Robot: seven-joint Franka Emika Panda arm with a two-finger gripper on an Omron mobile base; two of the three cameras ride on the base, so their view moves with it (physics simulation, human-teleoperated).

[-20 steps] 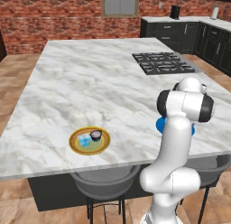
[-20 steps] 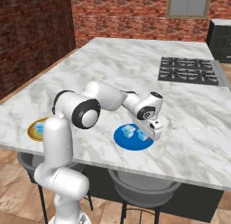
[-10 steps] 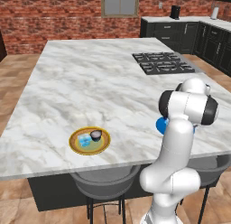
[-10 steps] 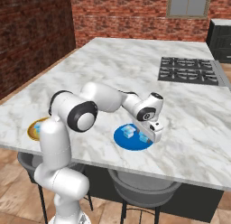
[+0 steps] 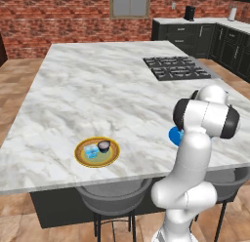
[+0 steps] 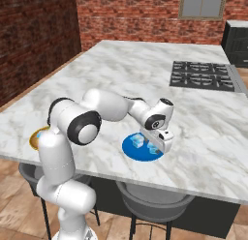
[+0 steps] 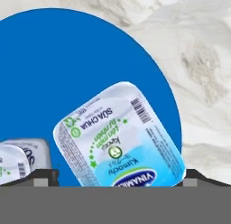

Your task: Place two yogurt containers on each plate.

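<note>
1. From the left base view, we see a long grey-veined marble island (image 5: pixel 107 90) in a brick-walled kitchen, with a black gas hob (image 5: pixel 173 68) set in at its far right and dark cabinets (image 5: pixel 205 36) beyond. Near the front edge lies the yellow-rimmed plate (image 5: pixel 97 151), holding one pale blue yogurt cup (image 5: pixel 91 151) and the dark yogurt cup (image 5: pixel 103 146) side by side. The white arm (image 5: pixel 195 158) rises at the lower right and hides most of the blue plate (image 5: pixel 175 135); just a sliver shows. A wide stretch of bare marble separates the two plates.

2. From the right base view, the blue plate (image 6: pixel 142 147) sits close to the island's near edge, with two pale blue cups (image 6: pixel 139 140) on it. The gripper (image 6: pixel 160 142) hangs just above the right-hand cup, jaws spread, gripping nothing. The arm covers most of the yellow-rimmed plate (image 6: pixel 35 137) at far left. Two stools (image 6: pixel 155 205) stand under the counter.

3. In the hand view, we look straight down on a printed cup lid (image 7: pixel 119 137) resting on the blue plate (image 7: pixel 67 60), between the two wide-apart finger tips (image 7: pixel 43 176). A second cup (image 7: pixel 18 160) is cut off at the lower left. Bare marble (image 7: pixel 198 60) lies past the plate's rim.
</note>
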